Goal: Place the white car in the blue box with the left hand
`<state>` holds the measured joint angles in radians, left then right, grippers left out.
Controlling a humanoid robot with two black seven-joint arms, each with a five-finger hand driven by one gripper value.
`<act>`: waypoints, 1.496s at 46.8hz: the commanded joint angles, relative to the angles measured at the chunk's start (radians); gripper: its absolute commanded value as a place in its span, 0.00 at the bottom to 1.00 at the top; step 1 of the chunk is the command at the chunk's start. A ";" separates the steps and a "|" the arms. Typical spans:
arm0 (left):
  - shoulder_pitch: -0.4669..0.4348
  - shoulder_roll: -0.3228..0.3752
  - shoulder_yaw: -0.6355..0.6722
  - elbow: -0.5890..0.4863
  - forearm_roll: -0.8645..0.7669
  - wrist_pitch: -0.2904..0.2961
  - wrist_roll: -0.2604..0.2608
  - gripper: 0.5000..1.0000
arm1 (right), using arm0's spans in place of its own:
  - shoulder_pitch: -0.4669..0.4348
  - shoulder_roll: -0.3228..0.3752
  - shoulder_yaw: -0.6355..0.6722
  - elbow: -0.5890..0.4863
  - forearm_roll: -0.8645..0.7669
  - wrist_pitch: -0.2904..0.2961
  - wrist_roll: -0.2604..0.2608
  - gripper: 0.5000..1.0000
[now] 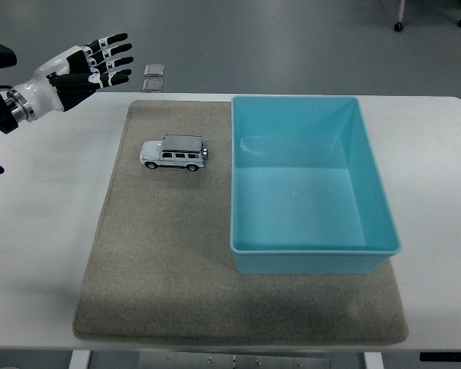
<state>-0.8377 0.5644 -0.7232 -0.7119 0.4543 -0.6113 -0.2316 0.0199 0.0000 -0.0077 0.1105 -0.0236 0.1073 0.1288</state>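
Observation:
A small white toy car [174,153] stands on its wheels on the grey mat [161,254], in the mat's far left part, its length running left to right. The blue box [384,223] sits on the mat's right half, open on top with nothing inside. My left hand [91,64] hovers above the table's far left corner, well up and to the left of the car, fingers spread and holding nothing. The right arm is out of view.
The mat lies on a white table [46,223]. Two small grey squares [154,77] lie on the floor beyond the table's far edge. A wheeled stand's feet [430,21] show at the top right.

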 commanded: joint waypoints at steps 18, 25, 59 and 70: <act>-0.021 0.051 0.011 -0.070 0.489 0.004 -0.032 1.00 | 0.000 0.000 0.000 0.000 0.001 0.000 0.000 0.87; -0.020 0.081 0.013 -0.159 0.618 0.007 -0.034 1.00 | 0.000 0.000 0.000 0.000 0.001 0.000 0.000 0.87; -0.020 0.094 0.019 -0.274 0.931 0.105 -0.032 1.00 | 0.000 0.000 0.000 0.000 0.001 0.000 0.000 0.87; -0.027 0.091 0.019 -0.290 0.949 0.105 -0.032 0.99 | 0.000 0.000 0.000 -0.002 0.001 0.000 0.000 0.87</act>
<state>-0.8635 0.6590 -0.7041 -0.9966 1.3932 -0.5062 -0.2639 0.0199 0.0000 -0.0077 0.1104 -0.0234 0.1073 0.1288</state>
